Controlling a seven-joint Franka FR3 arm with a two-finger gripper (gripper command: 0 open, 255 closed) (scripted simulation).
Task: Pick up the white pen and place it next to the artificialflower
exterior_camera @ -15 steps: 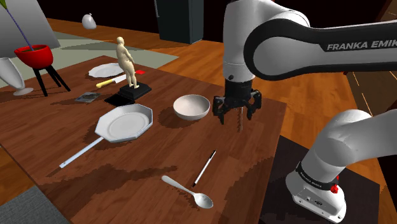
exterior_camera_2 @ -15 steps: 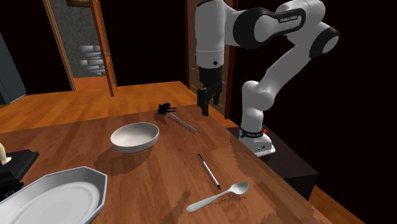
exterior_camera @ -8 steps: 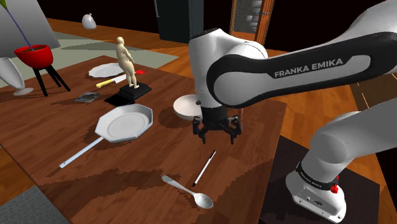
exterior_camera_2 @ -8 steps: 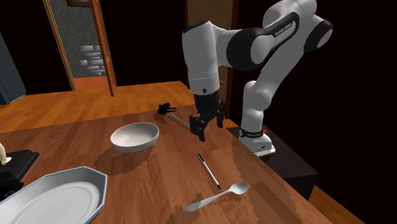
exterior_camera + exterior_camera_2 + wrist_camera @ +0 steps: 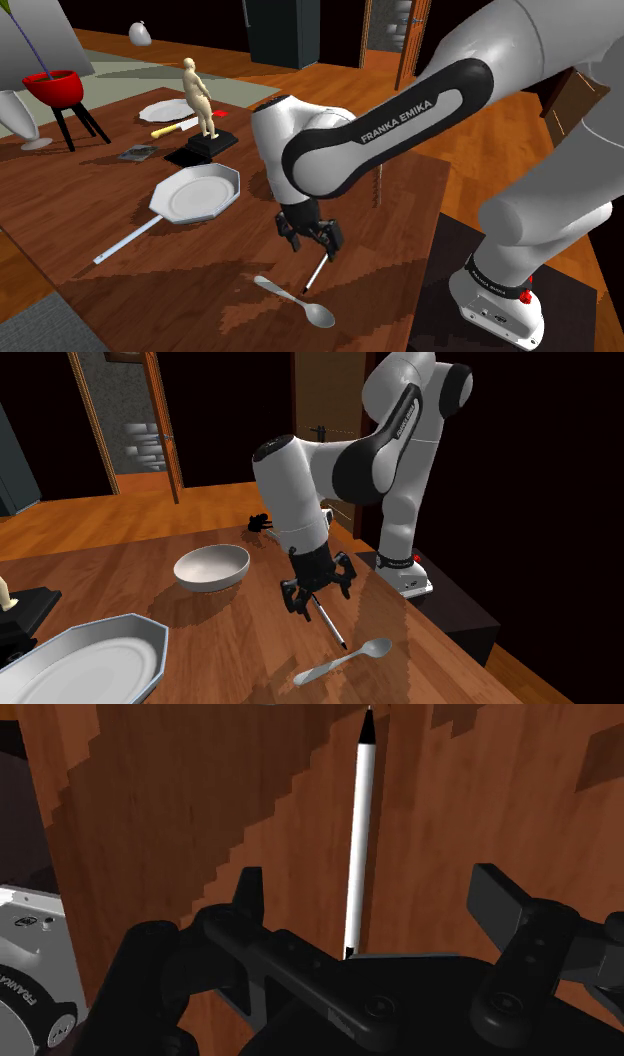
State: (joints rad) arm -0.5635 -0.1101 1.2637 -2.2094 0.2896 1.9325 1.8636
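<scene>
The white pen point(image 5: 318, 272) with black tips lies flat on the brown wooden table point(image 5: 80, 215), beside a grey spoon point(image 5: 295, 302). My gripper point(image 5: 309, 243) hovers low over the pen's far end, open, touching nothing. In the wrist view the pen point(image 5: 360, 834) runs out from between the two black fingers point(image 5: 250, 899), which stand wide apart on either side of it. In the second exterior view the gripper point(image 5: 318, 592) hangs just above the pen point(image 5: 331, 625). The artificial flower point(image 5: 52, 85), a red pot on black legs with a purple stem, stands at the shoulder view's far left.
A white octagonal pan point(image 5: 195, 193) with a long handle lies mid-table. A white bowl point(image 5: 211, 567) sits close behind the gripper. A tan figurine point(image 5: 200, 100) on a black base, a knife and a small plate stand toward the flower. The stand point(image 5: 500, 300) is at the table's far left.
The arm has swung down and away from the bowl, toward the table's near edge, bringing the gripper from high up to just above the pen. The fingers stayed open; the pen has not moved.
</scene>
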